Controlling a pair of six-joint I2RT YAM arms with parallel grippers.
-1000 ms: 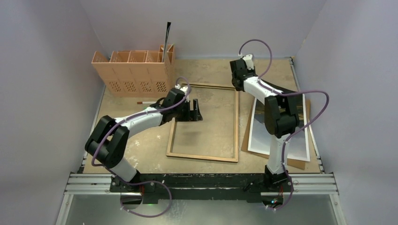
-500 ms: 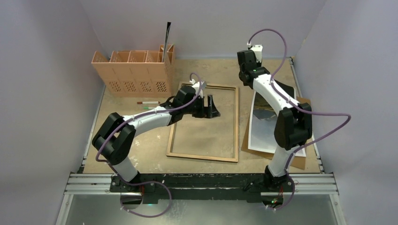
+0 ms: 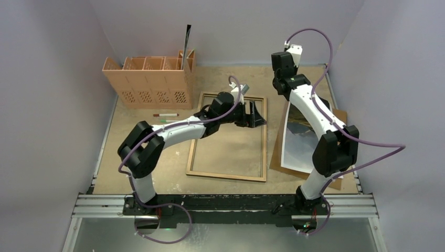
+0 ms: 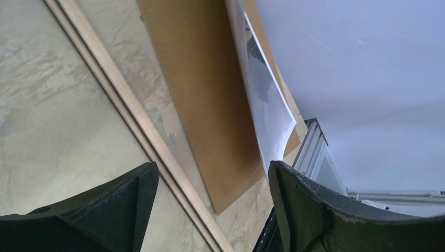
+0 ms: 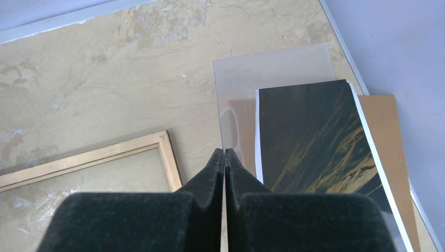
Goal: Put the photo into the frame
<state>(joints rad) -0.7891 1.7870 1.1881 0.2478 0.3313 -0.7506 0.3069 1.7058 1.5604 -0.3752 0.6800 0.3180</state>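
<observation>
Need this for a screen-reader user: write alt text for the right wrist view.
The right gripper, shut, hangs over the table; beside it the photo, a dark mountain print, lies with a clear sheet on a brown board. The frame corner lies left.

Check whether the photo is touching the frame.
Apart. The top view shows the photo right of the frame, with a strip of brown board between them.

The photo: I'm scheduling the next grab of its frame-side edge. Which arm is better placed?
Left, probably: the left gripper is open over the frame at its photo-side rail, facing the photo's raised edge; the right gripper is shut at its far end.
</observation>
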